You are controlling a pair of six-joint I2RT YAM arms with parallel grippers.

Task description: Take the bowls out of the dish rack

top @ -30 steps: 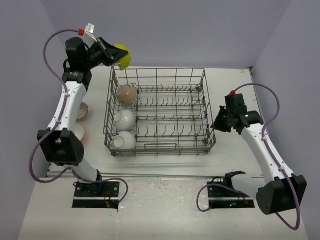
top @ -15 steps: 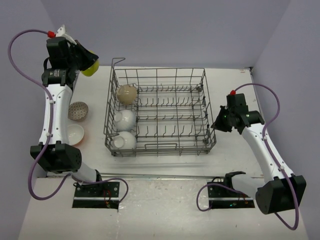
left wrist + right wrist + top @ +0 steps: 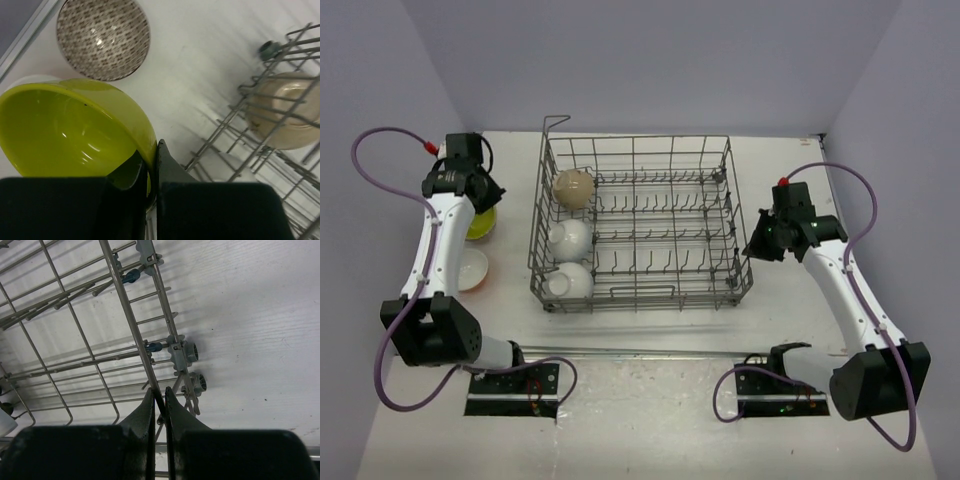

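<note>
The grey wire dish rack (image 3: 650, 292) stands mid-table. Its left column holds a beige bowl (image 3: 573, 187) and two white bowls (image 3: 568, 238) (image 3: 570, 281). My left gripper (image 3: 478, 202) is left of the rack, shut on the rim of a lime green bowl (image 3: 480, 224). The left wrist view shows that bowl (image 3: 65, 130) pinched between the fingers, low over the table, with the beige bowl (image 3: 285, 115) behind the rack wires. My right gripper (image 3: 757, 248) is shut on the rack's right rim wire (image 3: 150, 371).
A patterned brown bowl (image 3: 102, 37) sits on the table just beyond the green one; in the top view the green bowl covers it. A white bowl (image 3: 470, 268) sits nearer, by the table's left edge. Purple walls close in the sides.
My left arm has swung the green bowl from above the rack's far left corner leftwards and down, low over the patterned bowl. The right arm has not moved.
</note>
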